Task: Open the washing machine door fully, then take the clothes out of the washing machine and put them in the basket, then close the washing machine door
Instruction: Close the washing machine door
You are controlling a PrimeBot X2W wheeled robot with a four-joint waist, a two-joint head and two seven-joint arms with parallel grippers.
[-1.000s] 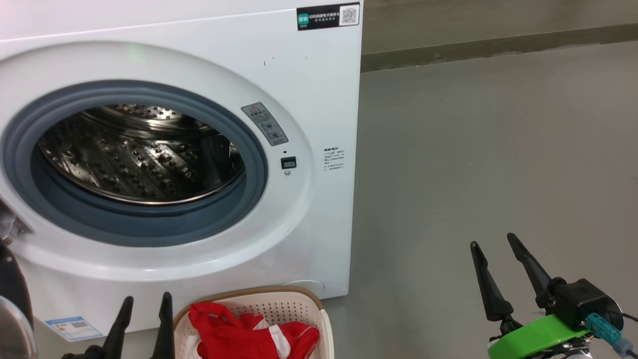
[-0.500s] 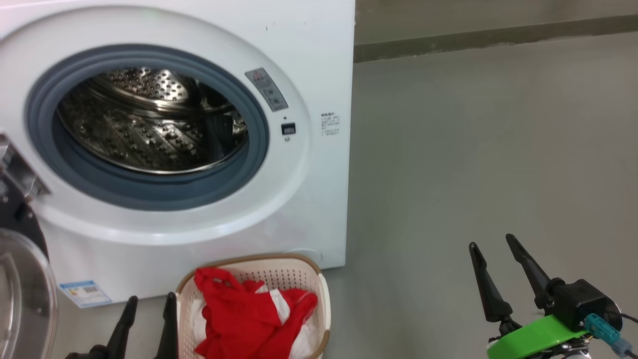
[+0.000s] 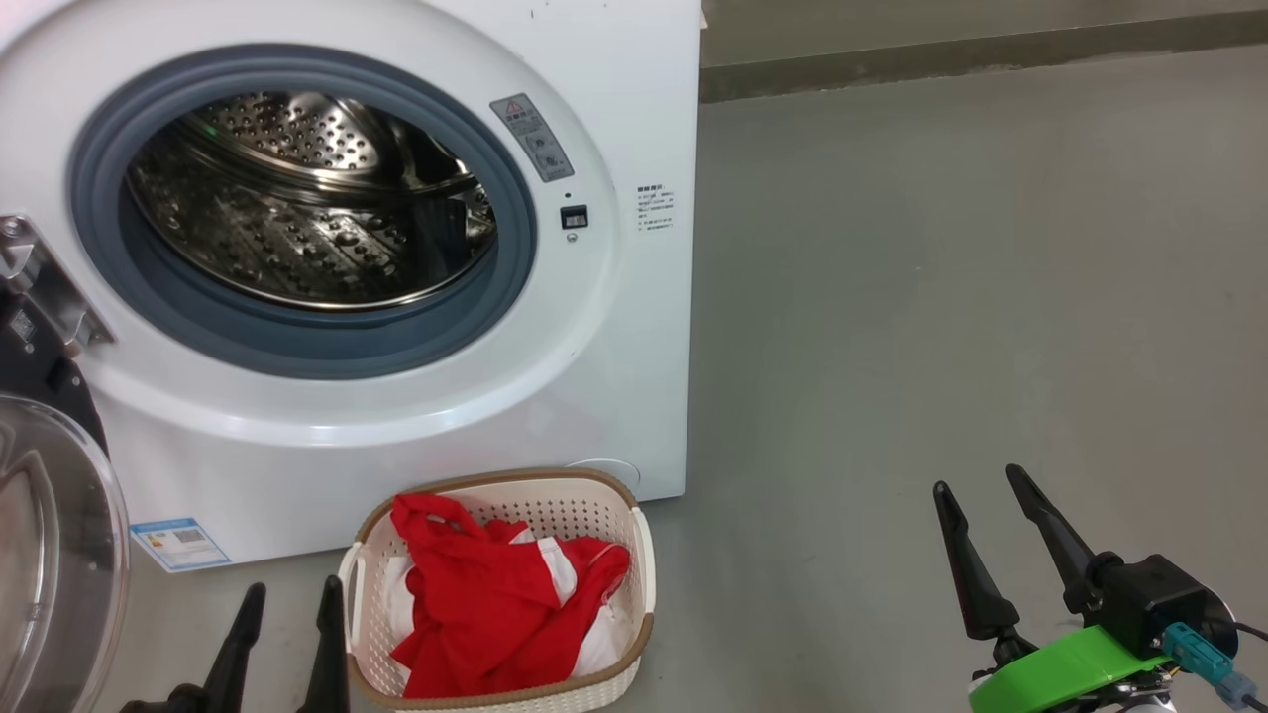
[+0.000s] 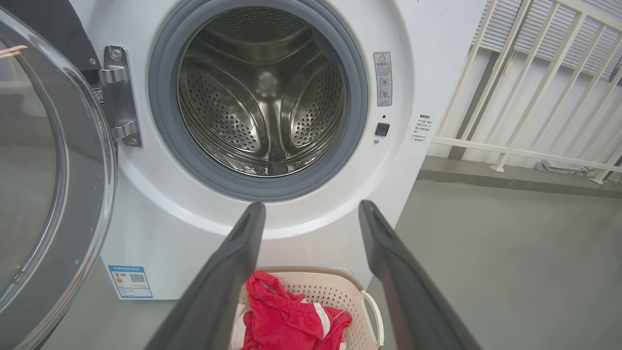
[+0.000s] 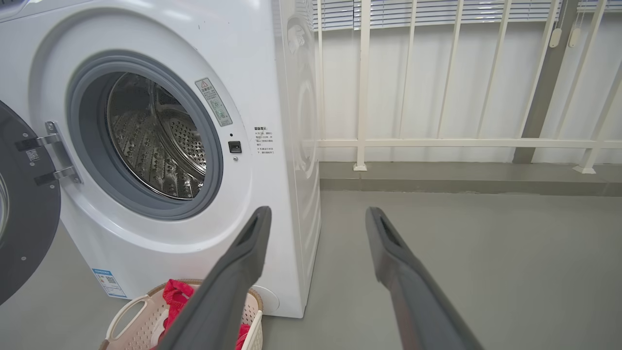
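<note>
While the door (image 3: 50,555) hangs open beside the washer (image 3: 614,396), the clothes (image 3: 475,614) lie in the basket (image 3: 495,477) before it; left pincer (image 3: 294,587) and right pincer (image 3: 978,479) both stand wide open, empty.

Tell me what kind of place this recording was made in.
Probably a home laundry corner, perhaps a balcony or utility area: a white front-loading washing machine stands on a bare grey concrete floor, beside a white railing with slatted blinds behind it.
</note>
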